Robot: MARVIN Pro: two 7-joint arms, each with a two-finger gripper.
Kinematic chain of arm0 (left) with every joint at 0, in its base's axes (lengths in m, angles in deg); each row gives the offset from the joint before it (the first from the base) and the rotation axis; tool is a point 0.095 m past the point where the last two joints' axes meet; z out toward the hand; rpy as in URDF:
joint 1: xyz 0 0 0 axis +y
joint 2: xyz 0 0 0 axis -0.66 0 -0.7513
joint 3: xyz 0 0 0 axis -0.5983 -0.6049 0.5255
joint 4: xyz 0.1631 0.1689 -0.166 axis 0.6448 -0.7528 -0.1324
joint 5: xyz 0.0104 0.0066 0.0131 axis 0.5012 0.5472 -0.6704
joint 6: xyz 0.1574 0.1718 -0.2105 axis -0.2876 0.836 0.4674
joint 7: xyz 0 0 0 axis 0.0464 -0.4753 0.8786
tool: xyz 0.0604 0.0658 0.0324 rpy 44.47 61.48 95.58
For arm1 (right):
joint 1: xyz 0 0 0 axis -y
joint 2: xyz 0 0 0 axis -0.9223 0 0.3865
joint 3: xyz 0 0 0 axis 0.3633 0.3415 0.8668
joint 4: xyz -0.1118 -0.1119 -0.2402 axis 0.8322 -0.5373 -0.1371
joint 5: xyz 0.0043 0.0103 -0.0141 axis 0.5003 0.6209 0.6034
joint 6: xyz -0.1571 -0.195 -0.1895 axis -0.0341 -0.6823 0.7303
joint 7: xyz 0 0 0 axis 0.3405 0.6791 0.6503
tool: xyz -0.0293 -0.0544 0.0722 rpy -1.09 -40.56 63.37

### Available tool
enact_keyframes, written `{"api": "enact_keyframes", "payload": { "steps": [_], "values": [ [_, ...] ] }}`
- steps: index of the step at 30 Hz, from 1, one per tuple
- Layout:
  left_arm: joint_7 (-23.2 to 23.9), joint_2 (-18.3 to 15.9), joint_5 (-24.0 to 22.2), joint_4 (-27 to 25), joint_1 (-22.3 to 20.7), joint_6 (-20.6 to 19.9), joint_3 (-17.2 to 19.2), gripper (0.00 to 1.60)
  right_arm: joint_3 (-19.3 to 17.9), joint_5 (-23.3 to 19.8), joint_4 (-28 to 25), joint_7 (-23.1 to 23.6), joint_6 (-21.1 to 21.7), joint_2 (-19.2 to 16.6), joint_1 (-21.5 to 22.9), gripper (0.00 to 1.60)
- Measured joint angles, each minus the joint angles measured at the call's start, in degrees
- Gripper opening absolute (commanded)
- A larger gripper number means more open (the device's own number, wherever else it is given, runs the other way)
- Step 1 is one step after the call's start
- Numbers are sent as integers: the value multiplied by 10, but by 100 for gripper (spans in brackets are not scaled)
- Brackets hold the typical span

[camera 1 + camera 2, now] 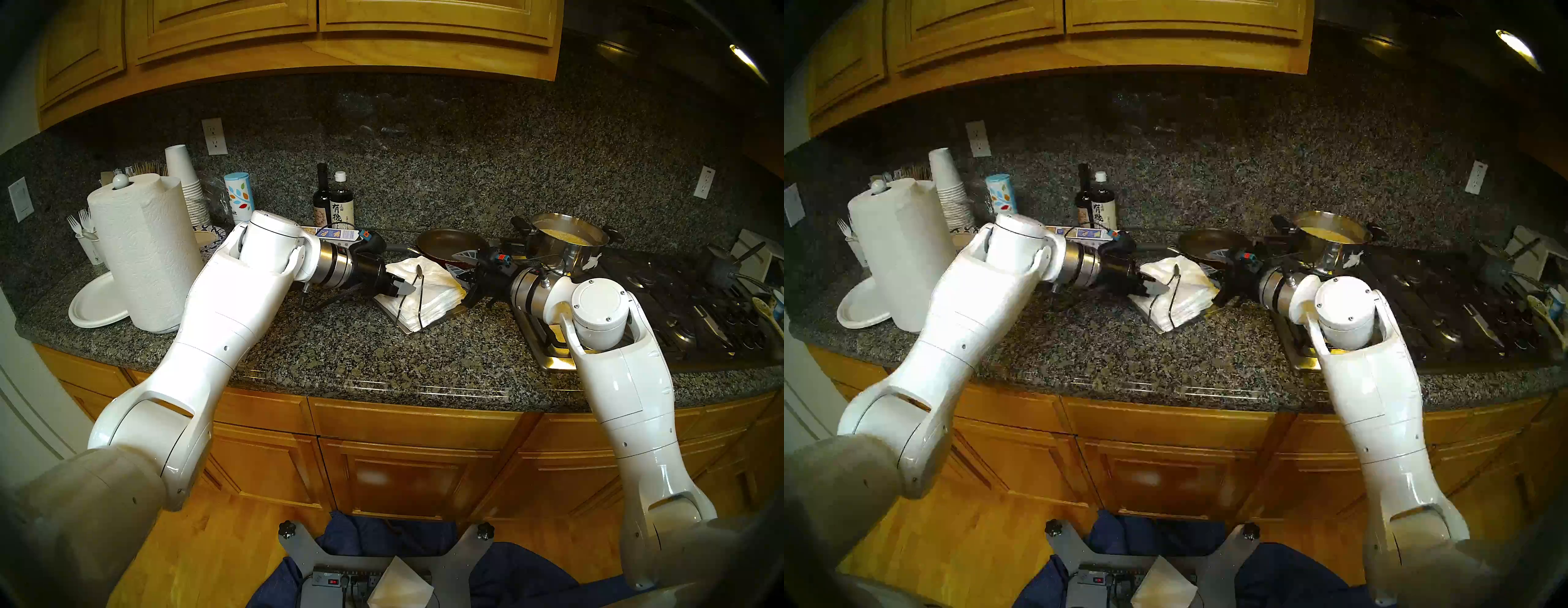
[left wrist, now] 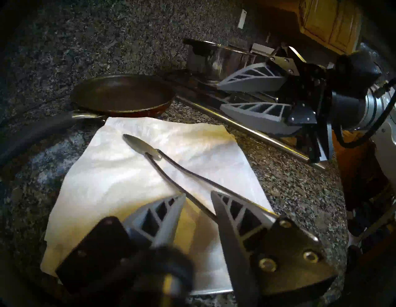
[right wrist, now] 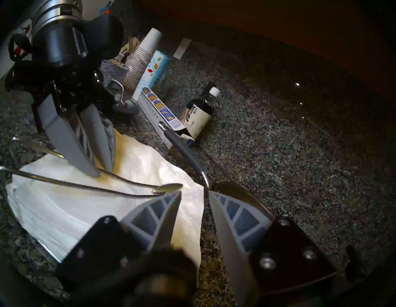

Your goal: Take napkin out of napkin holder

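The napkin holder's metal plate (image 1: pixel 456 312) sits mid-counter under a thick stack of napkins (image 1: pixel 428 308). Its dark wire arm with a teardrop tip (image 1: pixel 419 270) lies over the stack. The top napkin (image 2: pixel 132 182) is skewed off the stack and rumpled at its far edge. My left gripper (image 2: pixel 198 194) is open, its fingers straddling one wire of the arm; it also shows in the head view (image 1: pixel 405 288). My right gripper (image 3: pixel 195 193) is open and empty at the napkin's right corner, near the teardrop tip (image 3: pixel 169 187).
A dark frying pan (image 1: pixel 449 244) sits just behind the napkins, its handle pointing left. A steel pot (image 1: pixel 568 237) stands on the stove (image 1: pixel 679 297) to the right. Two bottles (image 1: pixel 335 204), a flat box (image 1: pixel 335 233), a paper-towel roll (image 1: pixel 144 254) and a paper plate (image 1: pixel 97 303) are to the left.
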Motion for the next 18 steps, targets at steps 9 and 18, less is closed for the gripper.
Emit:
{"api": "enact_keyframes", "payload": {
  "steps": [9, 18],
  "values": [
    [-1, -10, -10, 17, -21, -3, -21, 130, -2, -1, 0, 0, -2, 1, 0, 80],
    [-26, -24, -32, 16, -39, -29, -42, 78, -3, -3, 4, 0, -7, 3, 0, 80]
  ]
}}
